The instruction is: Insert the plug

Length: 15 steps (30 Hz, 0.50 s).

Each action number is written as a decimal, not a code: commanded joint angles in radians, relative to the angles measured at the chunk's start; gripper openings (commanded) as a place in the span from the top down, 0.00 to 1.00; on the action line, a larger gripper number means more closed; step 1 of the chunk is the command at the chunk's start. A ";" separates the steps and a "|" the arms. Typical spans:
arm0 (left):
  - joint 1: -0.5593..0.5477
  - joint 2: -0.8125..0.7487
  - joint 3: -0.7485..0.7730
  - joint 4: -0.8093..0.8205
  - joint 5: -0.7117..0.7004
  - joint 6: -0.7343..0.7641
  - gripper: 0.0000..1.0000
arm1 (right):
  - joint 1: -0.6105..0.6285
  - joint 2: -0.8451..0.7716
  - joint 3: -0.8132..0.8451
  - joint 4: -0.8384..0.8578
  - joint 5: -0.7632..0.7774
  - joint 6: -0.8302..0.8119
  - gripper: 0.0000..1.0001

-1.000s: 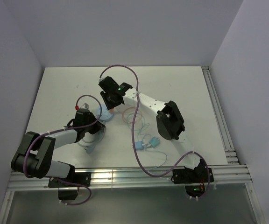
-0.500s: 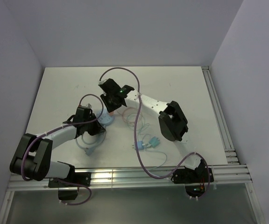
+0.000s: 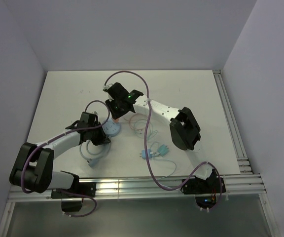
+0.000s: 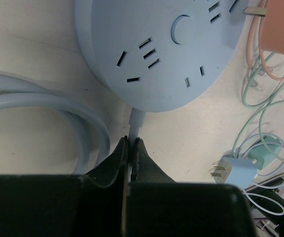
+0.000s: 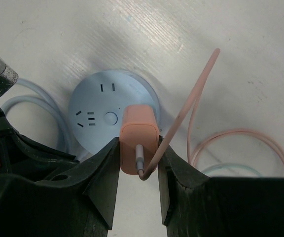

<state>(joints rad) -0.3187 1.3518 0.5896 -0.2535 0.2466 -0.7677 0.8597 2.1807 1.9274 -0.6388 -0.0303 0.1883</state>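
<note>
A round light-blue socket hub (image 4: 161,49) (image 5: 97,116) (image 3: 111,129) lies flat on the white table. My left gripper (image 4: 131,145) (image 3: 101,134) is shut on the hub's pale cable stub (image 4: 136,118), right at the hub's near edge. My right gripper (image 5: 138,143) (image 3: 118,111) is shut on an orange plug (image 5: 138,123) with a pink cable, held over the hub's right part. In the left wrist view the orange plug (image 4: 280,24) shows a metal prong above the hub's rim. Whether the prongs touch a slot is hidden.
The hub's thick light-blue cable (image 4: 43,106) (image 3: 89,153) loops to the left. A blue adapter (image 4: 235,173) (image 3: 147,154) and a green adapter (image 4: 263,154) (image 3: 162,149) lie to the right among thin tangled cables. A pink cable coil (image 5: 240,143) lies right of the hub.
My left gripper has moved a little nearer, taking the hub's cable and hub slightly with it. My right gripper with the orange plug has shifted a little toward the hub.
</note>
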 commanded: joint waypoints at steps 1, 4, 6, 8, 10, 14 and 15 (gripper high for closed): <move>-0.006 -0.002 0.013 -0.017 0.011 0.015 1.00 | 0.007 -0.047 0.033 0.021 -0.013 -0.012 1.00; -0.006 -0.022 -0.002 -0.007 0.011 0.007 1.00 | 0.007 -0.032 0.039 0.025 -0.037 -0.007 1.00; -0.006 -0.032 -0.007 -0.004 0.007 0.004 1.00 | 0.007 -0.012 0.056 0.018 -0.042 -0.003 1.00; -0.006 -0.040 -0.011 0.000 0.010 0.004 1.00 | 0.007 -0.002 0.059 0.017 -0.049 -0.001 1.00; -0.006 -0.042 -0.013 0.002 0.010 0.002 1.00 | 0.006 0.004 0.055 0.025 -0.051 0.000 1.00; -0.005 -0.045 -0.014 0.008 0.013 0.001 1.00 | 0.007 0.014 0.041 0.037 -0.052 0.005 1.00; -0.005 -0.046 -0.017 0.014 0.014 -0.001 1.00 | 0.007 0.024 0.041 0.037 -0.054 0.008 1.00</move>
<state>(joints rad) -0.3187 1.3361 0.5812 -0.2516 0.2470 -0.7708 0.8597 2.1845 1.9411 -0.6380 -0.0731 0.1913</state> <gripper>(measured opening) 0.032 0.397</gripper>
